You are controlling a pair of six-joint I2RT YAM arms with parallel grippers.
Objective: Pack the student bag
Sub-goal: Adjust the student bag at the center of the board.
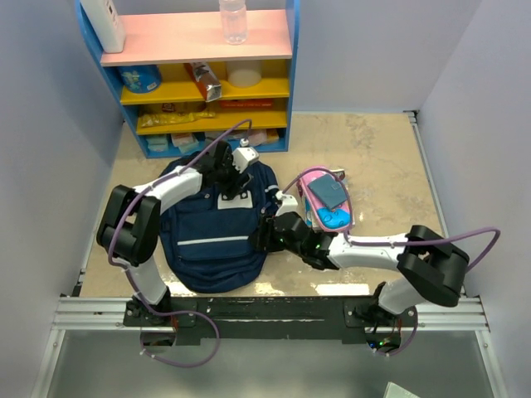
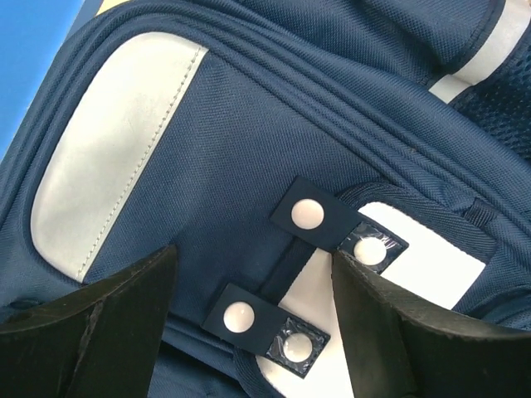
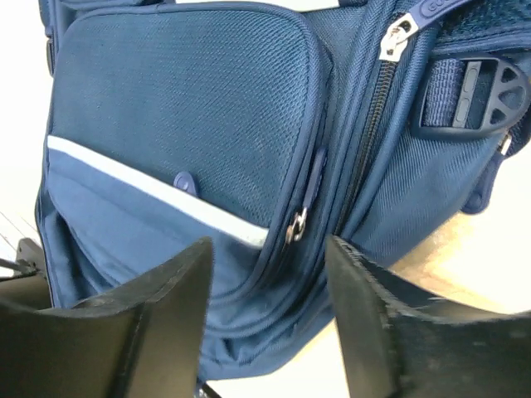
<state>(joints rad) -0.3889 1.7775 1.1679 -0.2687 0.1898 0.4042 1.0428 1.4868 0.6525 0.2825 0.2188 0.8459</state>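
Note:
The student bag (image 1: 207,240) lies flat on the table, navy with a thin light stripe across its front. My left gripper (image 1: 236,179) hovers over the bag's top end, just above the white patch (image 1: 235,199). In the left wrist view its jaws (image 2: 253,307) stand open over two snap tabs (image 2: 309,214) beside that patch (image 2: 398,253), holding nothing. My right gripper (image 1: 264,236) is at the bag's right side. Its jaws (image 3: 270,282) are open and straddle the bag's side seam (image 3: 182,108), just below a metal zip pull (image 3: 295,225).
A pink pencil case (image 1: 328,199) with a grey-blue item on top lies right of the bag, close behind my right arm. A blue shelf unit (image 1: 199,75) with a bottle (image 1: 233,21) and packets stands at the back. Walls close in on both sides.

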